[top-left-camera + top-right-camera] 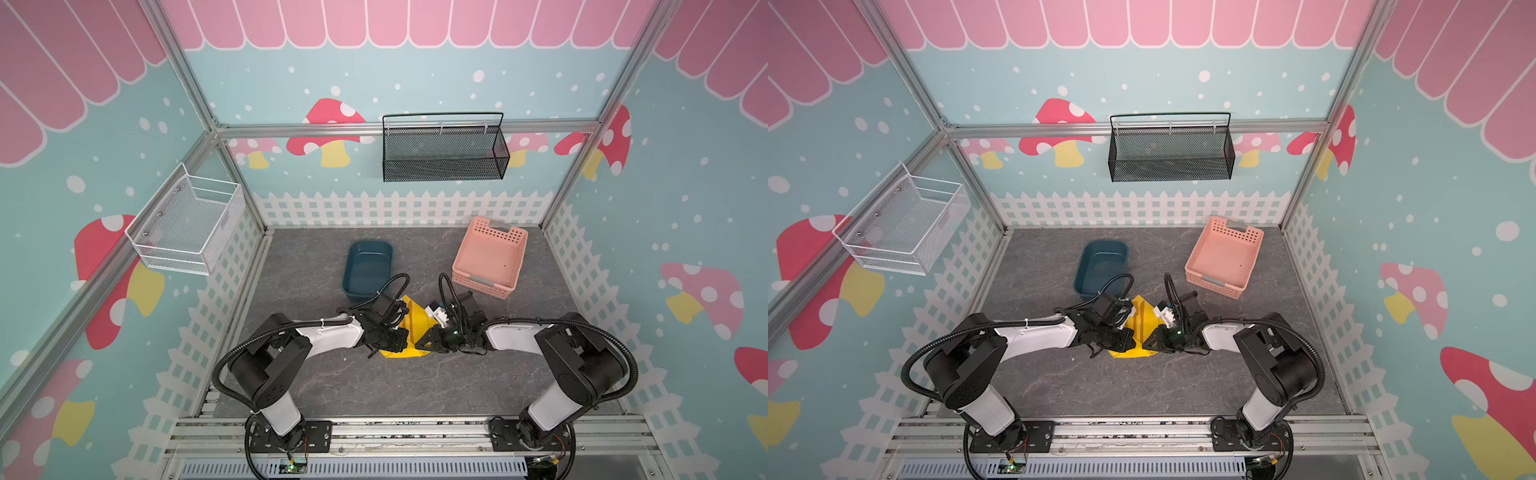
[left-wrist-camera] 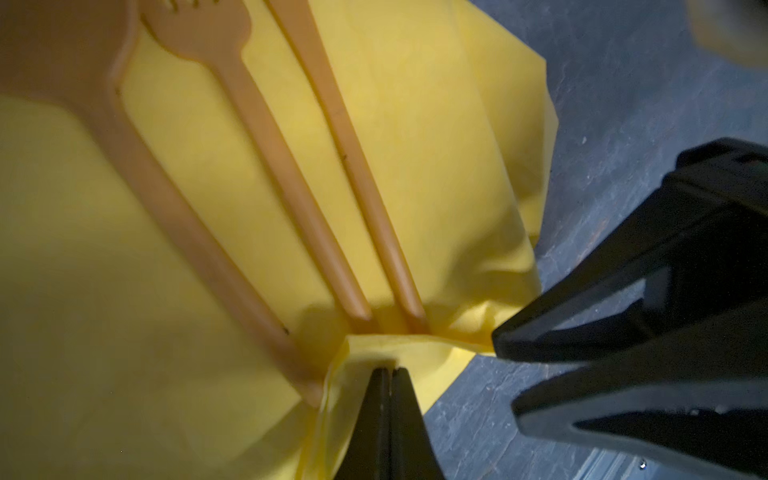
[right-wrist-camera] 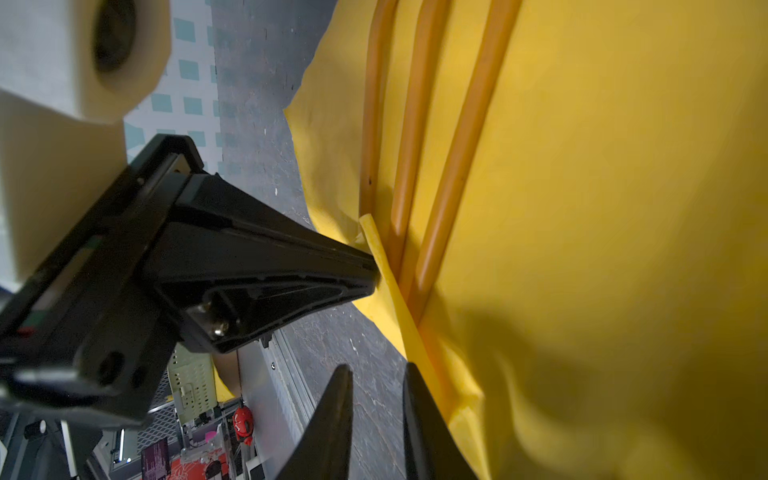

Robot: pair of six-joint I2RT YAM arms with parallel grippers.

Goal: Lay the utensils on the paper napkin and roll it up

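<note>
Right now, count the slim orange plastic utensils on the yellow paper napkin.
3, side by side on the yellow paper napkin: broad-headed piece, fork between, third handle. None apparently hidden.

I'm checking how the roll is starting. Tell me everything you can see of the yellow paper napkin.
The paper napkin is a thin, bright yellow sheet, softly creased, lying on the grey table between both arms. Three orange utensils lie side by side on it. The edge at their handle ends is folded up, pinched by the shut left end effector; the open right end effector sits beside that fold.
</note>
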